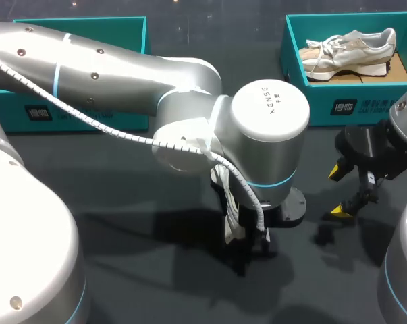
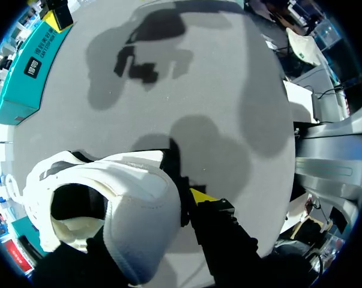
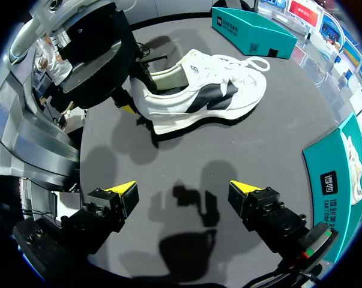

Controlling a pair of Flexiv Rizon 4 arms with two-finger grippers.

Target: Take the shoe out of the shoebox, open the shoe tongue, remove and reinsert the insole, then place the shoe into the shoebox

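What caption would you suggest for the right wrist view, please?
Open right gripper hovers over the table while the left gripper grips the heel of the white shoe.

The dark grey table carries two teal shoeboxes along its far side, well apart: the left shoebox at the far left and the right shoebox at the far right, each with a black label on its front wall. Near the table's middle, on the near side of both boxes, a white shoe with a black side marking is held by the left gripper, its toe turned toward the left shoebox and its laces loose
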